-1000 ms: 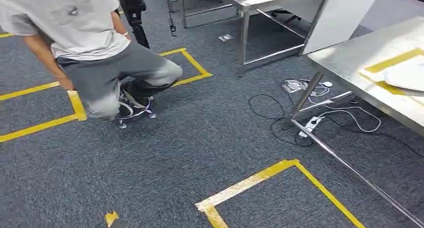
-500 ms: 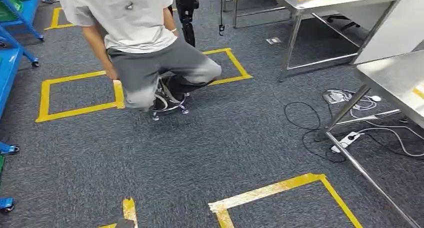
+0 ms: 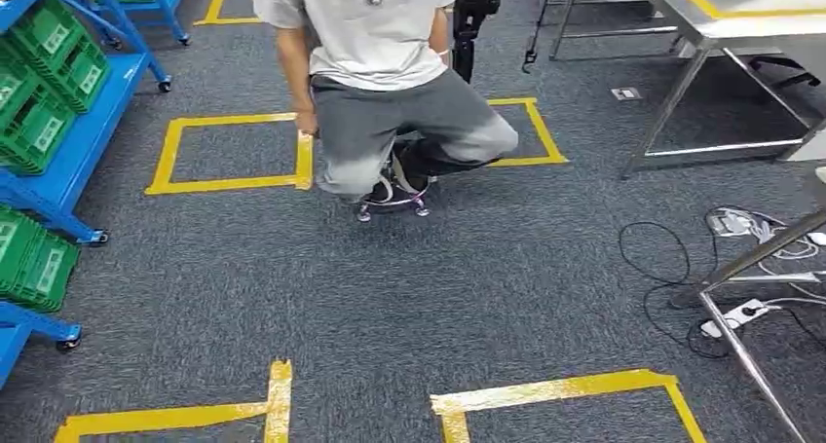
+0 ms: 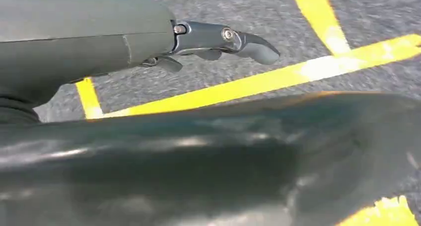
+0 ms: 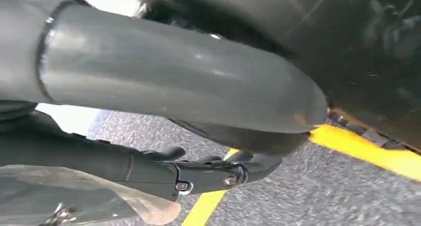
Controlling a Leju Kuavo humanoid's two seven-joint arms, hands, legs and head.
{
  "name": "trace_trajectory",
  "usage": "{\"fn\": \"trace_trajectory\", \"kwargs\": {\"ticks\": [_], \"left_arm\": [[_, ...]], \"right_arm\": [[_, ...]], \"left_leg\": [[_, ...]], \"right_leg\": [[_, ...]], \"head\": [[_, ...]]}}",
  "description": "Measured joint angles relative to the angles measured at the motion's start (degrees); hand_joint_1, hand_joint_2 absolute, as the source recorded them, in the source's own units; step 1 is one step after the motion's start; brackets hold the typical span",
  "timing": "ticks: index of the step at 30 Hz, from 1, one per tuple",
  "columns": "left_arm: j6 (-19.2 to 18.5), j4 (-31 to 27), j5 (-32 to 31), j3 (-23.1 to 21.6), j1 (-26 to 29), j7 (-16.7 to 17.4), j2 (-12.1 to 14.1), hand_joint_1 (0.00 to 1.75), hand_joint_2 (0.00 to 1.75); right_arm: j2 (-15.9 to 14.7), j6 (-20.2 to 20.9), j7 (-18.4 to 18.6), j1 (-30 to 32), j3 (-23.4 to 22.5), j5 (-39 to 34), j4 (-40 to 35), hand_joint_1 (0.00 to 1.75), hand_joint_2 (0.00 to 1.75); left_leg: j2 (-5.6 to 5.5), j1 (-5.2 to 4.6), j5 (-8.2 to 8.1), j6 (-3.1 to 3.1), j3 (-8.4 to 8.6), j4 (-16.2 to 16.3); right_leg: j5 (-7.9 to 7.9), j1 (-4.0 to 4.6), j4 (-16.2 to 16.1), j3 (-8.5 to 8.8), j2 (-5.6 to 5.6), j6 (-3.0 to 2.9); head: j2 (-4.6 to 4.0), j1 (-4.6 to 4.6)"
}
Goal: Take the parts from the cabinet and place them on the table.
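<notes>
Head view — blue cabinet (image 3: 58,161), green bins (image 3: 39,122) tilted

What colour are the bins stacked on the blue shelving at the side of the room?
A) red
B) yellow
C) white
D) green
D: the head view shows green bins sitting on the blue shelving at the left of the carpeted floor, near the person on a rolling stool.
</notes>
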Motion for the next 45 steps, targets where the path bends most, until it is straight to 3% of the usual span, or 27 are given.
{"fn": "trace_trajectory", "kwargs": {"ticks": [2,4,5,7,8,9,10,13,14,15,16,18,20,22,23,24,25,29,31,33,35,36,38,39,40,44,45], "left_arm": [[0.0,0.0,0.0,0.0,-0.4,0.0,-0.1,0.00,0.00],[0.0,0.0,0.1,0.0,-0.3,0.0,-0.1,0.00,0.00],[0.1,0.0,0.2,0.0,-0.2,0.0,-0.1,0.00,0.00],[0.3,0.1,0.6,0.0,-0.3,0.0,-0.2,0.00,0.00],[0.4,0.1,0.5,0.0,-0.3,0.0,-0.2,0.00,0.00],[0.4,0.1,0.4,0.0,-0.3,0.0,-0.2,0.00,0.00],[0.4,0.1,0.4,0.0,-0.4,0.0,-0.2,0.00,0.00],[0.4,0.1,0.4,0.0,0.0,0.0,-0.1,0.00,0.00],[0.4,0.1,0.4,0.0,0.1,0.0,0.0,0.00,0.00],[0.4,0.1,0.4,0.0,0.1,0.0,-0.2,0.00,0.00],[0.4,0.1,0.4,0.0,0.0,0.1,-0.2,0.00,0.00],[0.4,0.1,0.2,0.0,-0.4,0.0,-0.2,0.00,0.00],[0.3,0.1,0.0,0.0,-0.2,0.0,-0.1,0.00,0.00],[0.3,0.1,0.0,0.0,0.0,0.0,-0.1,0.00,0.00],[0.3,0.1,0.0,0.0,0.0,0.0,-0.1,0.00,0.00],[0.3,0.1,0.0,0.0,-0.1,0.0,-0.1,0.00,0.00],[0.3,0.1,0.0,0.0,-0.3,0.0,-0.1,0.00,0.00],[0.4,0.1,0.0,0.0,-0.1,0.0,0.0,0.00,0.00],[0.4,0.1,0.0,0.0,-0.1,0.1,0.0,0.00,0.00],[0.4,0.1,-0.1,0.0,-0.3,0.1,-0.2,0.00,0.00],[0.4,0.1,-0.1,0.0,-0.2,0.1,-0.2,0.00,0.00],[0.4,0.1,-0.1,0.0,-0.2,0.2,-0.2,0.00,0.00],[0.4,0.1,-0.3,0.0,-0.3,0.2,-0.2,0.00,0.00],[0.4,0.1,-0.5,0.0,-0.2,0.2,-0.2,0.00,0.00],[0.4,0.1,-0.6,0.0,-0.4,0.2,-0.2,0.00,0.00],[0.4,0.2,-0.7,0.0,0.0,0.2,-0.2,0.00,0.00],[0.4,0.2,-0.8,0.0,0.0,0.2,-0.2,0.00,0.00]], "right_arm": [[0.0,0.1,0.0,0.2,0.0,-0.1,0.0,0.00,0.00],[0.0,-1.1,-1.0,0.2,0.0,0.5,0.0,0.00,0.00],[0.0,-2.6,-1.3,0.2,0.0,1.0,0.0,0.00,0.00],[0.0,-4.7,-1.8,0.2,0.2,1.6,0.0,0.00,0.00],[0.0,-4.7,-1.9,0.3,0.2,1.6,0.0,0.00,0.00],[0.0,-4.6,-1.9,0.4,0.2,1.6,0.1,0.00,0.00],[0.0,-4.4,-2.1,0.4,0.2,1.6,0.2,0.00,0.00],[-0.2,-4.2,-1.9,0.4,0.2,1.5,0.2,0.00,0.00],[-0.2,-4.2,-1.9,0.4,0.2,1.5,0.2,0.00,0.00],[-0.2,-4.1,-1.9,0.4,0.2,1.5,0.2,0.00,0.00],[-0.2,-4.0,-2.0,0.4,0.2,1.5,0.2,0.00,0.00],[-0.2,-3.7,-1.9,0.7,0.2,1.5,0.2,0.00,0.00],[-0.3,-3.1,-1.7,0.7,0.2,1.3,0.2,0.00,0.00],[-0.4,-2.7,-1.7,0.5,0.2,1.2,0.2,0.00,0.00],[-0.4,-2.6,-1.7,0.5,0.2,1.1,0.2,0.00,0.00],[-0.4,-2.5,-1.7,0.5,0.2,1.1,0.2,0.00,0.00],[-0.4,-2.5,-1.7,0.5,0.2,1.2,0.2,0.00,0.00],[-0.4,-2.3,-1.5,0.0,0.2,1.4,0.2,0.00,0.00],[-0.4,-2.3,-1.5,0.1,0.3,1.4,0.2,0.00,0.00],[-0.4,-2.1,-1.4,0.2,0.3,1.5,0.2,0.00,0.00],[-0.4,-2.1,-1.7,0.2,0.3,1.5,0.2,0.00,0.00],[-0.4,-2.1,-1.6,0.0,0.3,1.5,0.2,0.00,0.00],[-0.4,-2.0,-1.3,0.0,0.3,1.7,0.2,0.00,0.00],[-0.4,-2.0,-1.2,0.1,0.3,1.9,0.2,0.00,0.00],[-0.4,-1.9,-1.1,0.1,0.3,2.1,0.3,0.00,0.00],[-0.4,-1.7,-1.0,0.0,0.3,2.6,0.3,0.00,0.00],[-0.4,-1.2,-0.9,-0.1,0.3,2.6,0.3,0.00,0.00]], "left_leg": [[-1.60,0.03,-0.02,0.28,-0.16,0.0],[-3.12,0.02,-0.05,0.33,-0.05,0.1],[-4.04,0.03,-0.06,0.33,0.10,0.1],[-5.89,0.18,-0.17,0.17,0.33,0.2],[-6.86,0.29,-0.33,-0.10,0.38,0.4],[-7.56,0.15,-0.45,-0.53,0.02,0.7],[-8.30,0.16,-0.44,-0.75,-0.52,1.3],[-10.14,0.77,0.27,-1.97,-1.08,0.9],[-10.29,0.90,-0.12,-2.14,-1.25,1.2],[-6.93,0.45,-1.12,-2.35,-1.81,2.7],[-4.63,0.48,-3.10,-2.60,-3.49,6.1],[-2.92,0.60,-6.97,-2.89,-7.83,15.0],[-2.53,0.76,-7.03,-2.96,-9.31,18.2],[-2.20,0.75,-2.81,-2.62,-5.86,11.6],[-1.08,0.58,-0.38,-2.27,-3.00,6.4],[1.60,0.20,0.25,-1.85,-0.88,2.4],[3.21,-0.70,-0.61,-1.65,-0.19,1.0],[0.45,-0.36,-0.28,-0.52,0.16,0.1],[-0.69,-0.03,0.07,0.11,0.34,-0.2],[-2.21,-0.01,0.00,0.36,0.26,-0.2],[-3.75,-0.02,-0.03,0.39,0.38,-0.2],[-4.56,0.00,-0.08,0.35,0.50,-0.2],[-6.44,0.16,-0.27,0.08,0.68,0.1],[-7.21,0.25,-0.45,-0.22,0.57,0.3],[-7.72,-0.07,-0.58,-0.58,0.20,0.8],[-10.25,0.48,-0.10,-1.93,-0.67,0.7],[-7.63,0.34,-1.19,-1.96,-0.72,1.5]], "right_leg": [[-4.06,-0.02,9.3,-4.77,2.14,0.10],[-5.23,0.05,15.4,-8.45,2.29,0.26],[-3.64,0.00,14.7,-8.56,2.29,0.26],[1.80,-0.21,7.3,-5.71,2.68,0.29],[4.82,-0.50,1.7,-3.42,4.34,0.36],[3.99,-0.88,-0.1,-2.72,8.42,0.51],[3.72,-1.11,-1.8,-1.93,8.66,0.30],[3.99,-0.42,-1.3,-1.77,6.96,-0.53],[4.32,-0.94,-1.9,-1.41,5.85,-1.14],[4.28,-0.69,-2.1,-1.13,5.19,-1.40],[4.19,-0.55,-2.1,-0.99,4.15,-1.79],[3.95,-0.21,-2.1,-0.94,2.03,-2.16],[3.79,-0.05,-2.1,-0.88,0.25,-2.34],[3.57,0.03,-2.1,-0.60,-1.13,-2.26],[3.39,0.05,-2.1,-0.30,-1.82,-2.10],[3.17,0.07,-2.1,-0.03,-2.36,-1.89],[2.78,0.55,-1.9,-0.24,-2.91,-1.34],[2.21,0.56,-2.5,0.84,-5.35,-0.28],[-0.45,0.10,1.5,-0.98,0.41,0.02],[-4.36,0.02,11.0,-5.97,2.24,0.23],[-4.50,0.06,15.5,-9.09,2.39,0.36],[-2.37,0.02,13.6,-8.66,2.40,0.36],[3.82,-0.21,4.1,-4.73,3.30,0.34],[5.19,-0.50,-0.2,-3.03,5.79,0.33],[4.25,-0.63,-1.1,-2.61,7.83,0.26],[4.45,-0.43,-1.8,-1.76,5.76,-1.40],[4.62,-0.53,-2.1,-1.42,4.85,-1.81]], "head": [[0.02,0.13],[0.00,0.18],[0.02,0.11],[0.00,0.13],[0.00,0.15],[0.00,0.20],[0.00,0.06],[0.00,0.15],[0.02,0.13],[0.00,-0.09],[0.02,-0.64],[0.00,-0.57],[0.00,-0.57],[0.00,-0.57],[0.00,-0.57],[0.00,-0.57],[0.00,-0.61],[0.02,-0.46],[0.02,0.35],[0.00,0.44],[0.00,0.46],[0.00,0.39],[0.00,0.44],[0.00,0.48],[0.00,0.44],[0.00,0.33],[0.00,0.31]]}}
